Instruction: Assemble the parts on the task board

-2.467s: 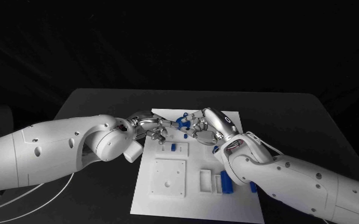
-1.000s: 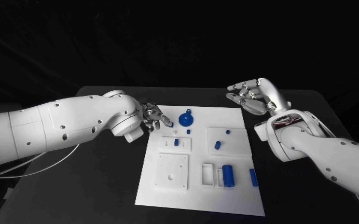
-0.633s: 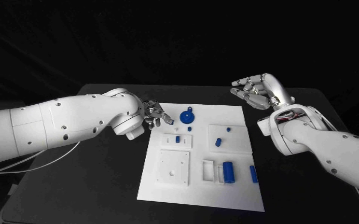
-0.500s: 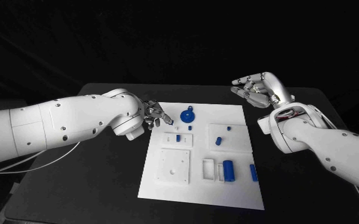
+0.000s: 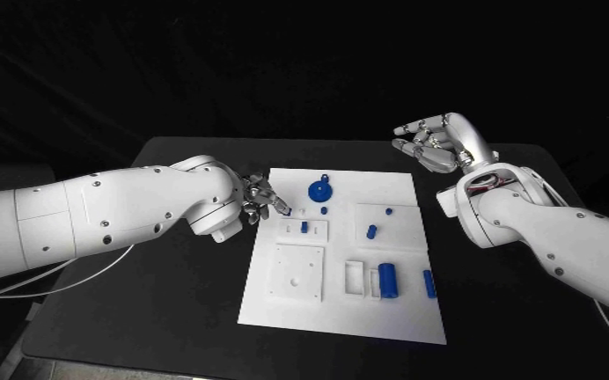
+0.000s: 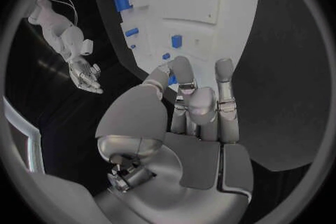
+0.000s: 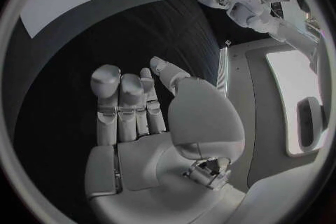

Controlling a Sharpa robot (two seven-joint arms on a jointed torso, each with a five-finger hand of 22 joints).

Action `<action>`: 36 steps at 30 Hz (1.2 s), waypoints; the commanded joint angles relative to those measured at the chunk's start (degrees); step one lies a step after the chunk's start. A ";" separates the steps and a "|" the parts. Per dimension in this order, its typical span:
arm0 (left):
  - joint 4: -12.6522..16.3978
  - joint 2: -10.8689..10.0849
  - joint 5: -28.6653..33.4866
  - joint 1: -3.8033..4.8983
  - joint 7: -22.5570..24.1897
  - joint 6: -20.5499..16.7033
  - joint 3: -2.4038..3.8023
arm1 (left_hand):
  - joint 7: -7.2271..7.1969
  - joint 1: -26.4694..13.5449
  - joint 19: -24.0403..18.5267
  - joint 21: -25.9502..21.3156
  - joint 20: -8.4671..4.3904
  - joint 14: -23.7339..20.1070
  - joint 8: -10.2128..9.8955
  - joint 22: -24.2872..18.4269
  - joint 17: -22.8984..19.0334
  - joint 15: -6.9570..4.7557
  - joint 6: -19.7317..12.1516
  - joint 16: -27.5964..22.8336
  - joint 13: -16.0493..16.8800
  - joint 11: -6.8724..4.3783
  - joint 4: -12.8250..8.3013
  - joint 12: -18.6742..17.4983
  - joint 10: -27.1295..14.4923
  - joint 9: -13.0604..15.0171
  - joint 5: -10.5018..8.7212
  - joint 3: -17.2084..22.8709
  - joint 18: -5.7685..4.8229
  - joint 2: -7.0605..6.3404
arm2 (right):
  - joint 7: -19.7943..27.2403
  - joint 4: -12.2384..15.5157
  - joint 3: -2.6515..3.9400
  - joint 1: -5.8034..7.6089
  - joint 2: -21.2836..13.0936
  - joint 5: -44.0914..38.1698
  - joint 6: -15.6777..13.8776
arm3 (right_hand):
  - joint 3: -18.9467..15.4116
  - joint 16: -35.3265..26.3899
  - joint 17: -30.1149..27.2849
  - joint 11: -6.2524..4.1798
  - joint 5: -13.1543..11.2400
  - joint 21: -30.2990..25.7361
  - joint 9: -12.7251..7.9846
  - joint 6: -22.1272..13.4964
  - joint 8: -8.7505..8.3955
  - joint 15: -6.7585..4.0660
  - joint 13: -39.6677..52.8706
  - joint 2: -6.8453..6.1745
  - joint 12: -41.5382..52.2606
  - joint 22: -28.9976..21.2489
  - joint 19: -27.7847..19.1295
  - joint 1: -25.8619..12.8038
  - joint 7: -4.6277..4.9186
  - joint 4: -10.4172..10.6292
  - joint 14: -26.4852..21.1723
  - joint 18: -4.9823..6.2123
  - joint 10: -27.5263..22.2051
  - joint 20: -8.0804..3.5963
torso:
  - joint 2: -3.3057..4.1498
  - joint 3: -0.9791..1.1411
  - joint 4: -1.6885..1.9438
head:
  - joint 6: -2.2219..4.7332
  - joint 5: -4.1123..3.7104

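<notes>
Several blue parts lie spread over the task board (image 5: pixel 304 318): round tabbed disc (image 5: pixel 321 190) at 12 o'clock near the far edge, short peg (image 5: pixel 304 225) at 10 on a small raised block, second peg (image 5: pixel 372 231) at 1, fat cylinder (image 5: pixel 388 280) and slim bar (image 5: pixel 429 283) between 4 and 5.

Left hand (image 5: pixel 264 200) poised at 10 o'clock, just at the board's left edge, fingers drawn close together with the thumb across them; a small blue part sits pinched there. Right hand (image 5: pixel 434 144) raised beyond the far right corner at 1 o'clock, fingers apart, palm bare.

Judged step: placing the held part, most likely into the small raised block near the left hand. Best done from above: keep the pinch, lower the part onto the block, then part the fingers, and keep fingertips off the neighbouring peg.

Plenty of bare black table (image 5: pixel 165 327) at 9 and 3 o'clock for swinging arms; less at 12, with the board's far edge nearer the table's rear edge. Bulky left forearm close to the board's left edge: risk of nudging the board on an inward sweep.
</notes>
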 commanded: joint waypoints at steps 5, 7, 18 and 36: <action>0.18 0.54 -2.45 -1.80 -0.34 -2.91 0.00 | -5.19 1.03 -0.12 0.11 1.32 0.17 0.19 1.07 0.49 0.49 11.57 -0.03 -0.96 -0.38 0.69 -0.04 2.70 33.15 -0.37 -0.13 1.76 1.16 | -0.10 -0.29 -0.04 -0.01 0.23 0.07 1.50 | 0.21 0.33 -0.02 -0.03 2.25 0.49 -0.06 0.03 -0.22 -0.05 -0.09 -0.20 0.25 5.18 0.46 -0.42 0.50 -0.68 -0.31 0.32 -0.28 0.51 | -0.35 0.21 -0.04 | -0.51 -0.09; 0.02 0.73 -2.77 -2.22 -0.18 -3.18 0.00 | -5.21 1.08 -0.19 0.15 1.55 0.24 0.28 1.07 0.63 0.50 11.67 -0.01 -1.23 -0.36 0.74 -0.02 2.70 32.46 -0.38 -0.14 1.98 1.20 | -0.12 -0.32 -0.05 -0.01 0.26 0.07 1.54 | 0.29 0.35 -0.02 -0.03 2.73 0.55 -0.06 0.05 -0.22 -0.04 -0.08 -0.24 0.28 5.19 0.45 -0.48 0.50 -0.78 -0.32 0.32 -0.29 0.51 | -0.23 0.16 -0.05 | -0.54 -0.19; -1.30 2.11 -3.53 -3.52 0.07 -2.63 -0.01 | -5.20 0.78 -0.26 0.24 1.85 0.24 0.43 1.08 0.66 0.55 11.73 -0.08 -1.48 -0.35 0.56 0.13 2.70 31.95 0.52 0.22 2.29 1.46 | -0.20 -0.39 -0.07 -0.05 0.26 0.07 1.72 | 0.76 0.38 -0.06 -0.05 4.52 0.68 -0.05 0.05 -0.22 -0.05 -0.15 -0.35 0.28 5.17 0.33 -0.75 0.55 -1.42 -0.36 0.35 -0.33 0.51 | -0.04 0.00 -0.04 | -0.70 -0.59; -2.20 2.69 -5.98 -3.76 -0.90 1.03 -0.02 | -5.25 -0.94 -0.45 0.50 2.02 0.26 0.73 1.08 1.28 0.60 11.81 0.14 -1.63 -0.35 -1.03 0.52 2.69 32.12 1.47 1.30 2.45 1.98 | -0.19 -0.26 -0.12 -0.14 0.19 0.07 1.85 | 0.94 0.35 -0.10 -0.04 5.55 0.83 -0.06 0.03 -0.22 -0.05 -0.20 -0.42 0.28 5.17 0.27 -1.03 0.57 -1.76 -0.40 0.36 -0.37 0.50 | 0.09 0.00 0.00 | -1.08 -0.54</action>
